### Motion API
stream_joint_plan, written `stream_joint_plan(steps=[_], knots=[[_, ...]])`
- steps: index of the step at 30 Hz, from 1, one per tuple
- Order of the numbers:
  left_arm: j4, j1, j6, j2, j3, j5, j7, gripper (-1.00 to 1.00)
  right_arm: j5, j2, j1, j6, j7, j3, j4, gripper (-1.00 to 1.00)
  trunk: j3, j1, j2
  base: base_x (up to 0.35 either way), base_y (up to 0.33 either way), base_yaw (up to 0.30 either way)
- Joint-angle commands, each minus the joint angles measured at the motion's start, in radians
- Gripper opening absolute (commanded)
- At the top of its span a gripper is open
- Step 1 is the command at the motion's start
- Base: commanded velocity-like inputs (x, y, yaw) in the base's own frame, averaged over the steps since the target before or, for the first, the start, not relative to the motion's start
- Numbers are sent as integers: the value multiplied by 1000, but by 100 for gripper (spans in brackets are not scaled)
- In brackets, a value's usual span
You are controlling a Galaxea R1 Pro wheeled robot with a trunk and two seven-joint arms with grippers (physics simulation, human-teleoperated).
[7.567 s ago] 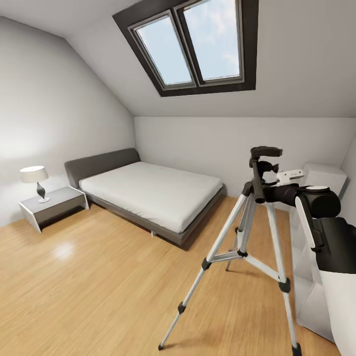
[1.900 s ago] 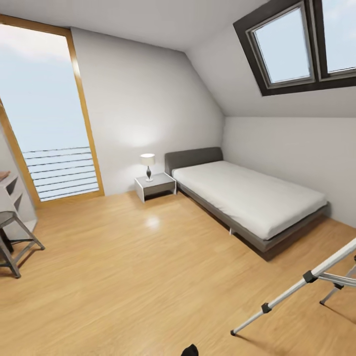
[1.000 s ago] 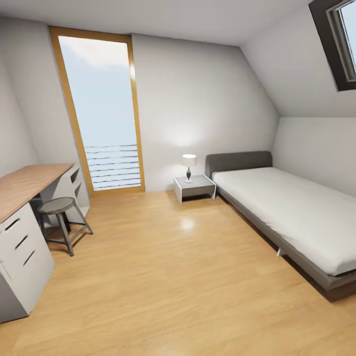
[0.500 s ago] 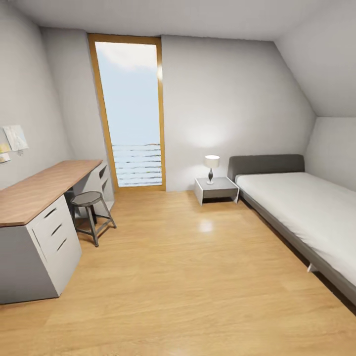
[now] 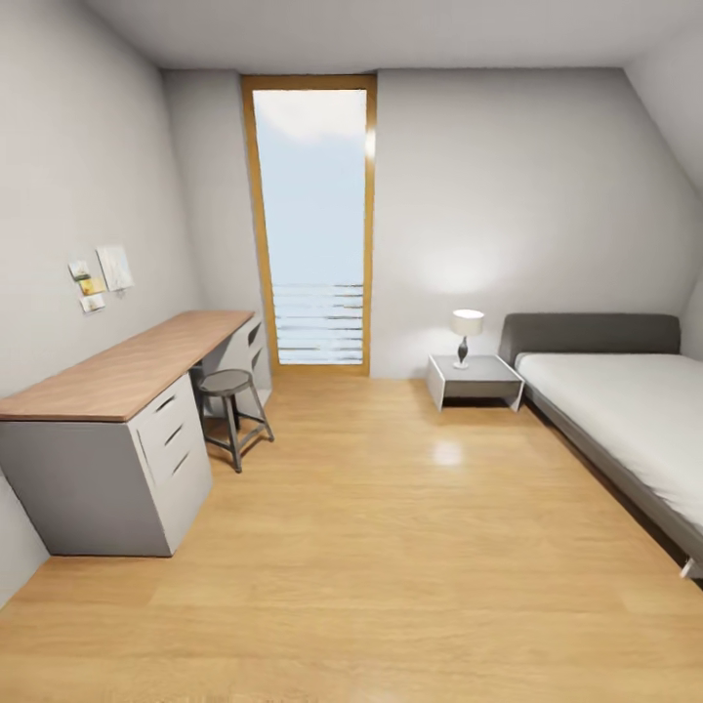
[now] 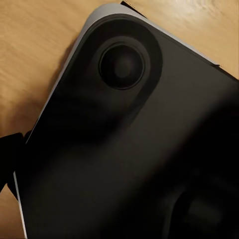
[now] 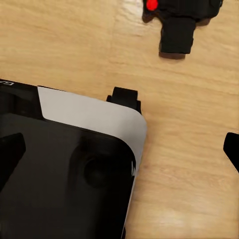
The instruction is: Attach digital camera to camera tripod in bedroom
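Swinging leftward across the bedroom, the head camera is now leaving the camera tripod and the skylight out of frame and bringing in a tall wood-framed window at twelve o'clock, a long wooden worktop on grey drawer units at nine o'clock, and a round stool just beside it. That change is the view turning, not the furniture shifting. A bedside table with a lit lamp is sitting at about two o'clock, touching the head end of the grey bed, which is running off the frame at three o'clock.

Judging from this, the task is hardly begun: nothing is attached, and the robot appears to be searching or repositioning. The digital camera is lying on the light wood floor in the right wrist view, toward twelve o'clock in that picture, cut off at the frame edge, so just its red dot and a black protruding part are showing. It still has to be picked up, carried to the tripod and seated on the tripod's head.

Much is hard to read. In the left wrist view a dark rounded panel of the robot's own body is blocking nearly everything, with a strip of floor behind it. In the right wrist view a similar black-and-white panel is covering the lower half. Dark shapes at the edges may be pincer fingers, but I cannot tell whether either pincer is open or closed; neither seems to be carrying anything, though that is a guess.
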Motion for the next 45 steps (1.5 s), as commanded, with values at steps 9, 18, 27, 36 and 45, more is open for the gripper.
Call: stream_joint_plan(steps=[9, 18, 27, 36, 45], knots=[[-1, 0, -2, 0, 8, -3, 0, 100, 7, 0, -1, 2, 2, 0, 1, 100, -1, 0, -1, 0, 238, 300], [-1, 0, 0, 0, 7, -4, -1, 100, 7, 0, -1, 1, 2, 0, 1, 100, -1, 0, -1, 127, 286, 300], [1, 0, 4, -1, 6, -28, -2, 100, 7, 0, -1, 0, 2, -1, 0, 100, -1, 0, -1, 305, 114, 234], [1, 0, 3, -4, 7, -58, 0, 100, 10, 0, -1, 2, -5, -1, 0, 100, -1, 0, -1, 325, 11, 21], [1, 0, 3, -6, 7, -98, 2, 100, 7, 0, -1, 2, -5, -1, 0, 100, -1, 0, -1, 327, 0, 1]])
